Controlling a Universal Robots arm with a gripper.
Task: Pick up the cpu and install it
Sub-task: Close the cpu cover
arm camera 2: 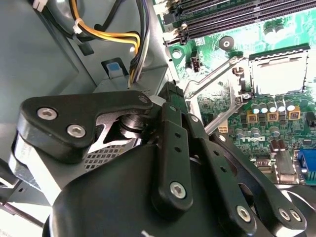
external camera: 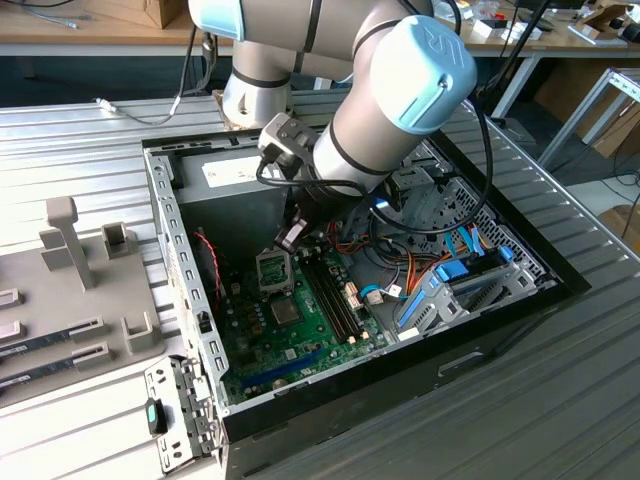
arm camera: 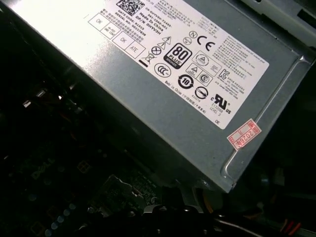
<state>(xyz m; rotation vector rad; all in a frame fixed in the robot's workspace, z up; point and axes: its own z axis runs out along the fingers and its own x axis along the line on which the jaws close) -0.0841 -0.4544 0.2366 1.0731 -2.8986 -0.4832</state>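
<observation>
My gripper (external camera: pixel 290 237) reaches down into the open computer case (external camera: pixel 185 262), just above the motherboard (external camera: pixel 262 345). It hangs close beside the black square socket frame (external camera: pixel 275 270). In the second wrist view the gripper (arm camera 2: pixel 174 101) fills the foreground, with the socket frame (arm camera 2: pixel 279 74) beyond it and apart from it. A pale silvery square lies inside that frame; I cannot tell whether it is the cpu. A thin metal lever (arm camera 2: pixel 212 79) stands raised beside the socket. Nothing shows clearly in the gripper.
A grey power supply (arm camera: pixel 177 84) sits at the back of the case, right by the wrist. Memory slots (external camera: pixel 335 290) and bundled cables (external camera: pixel 400 275) lie on the exterior view's right of the socket. A grey fixture tray (external camera: pixel 75 300) with long narrow memory sticks stands outside the case on that view's left.
</observation>
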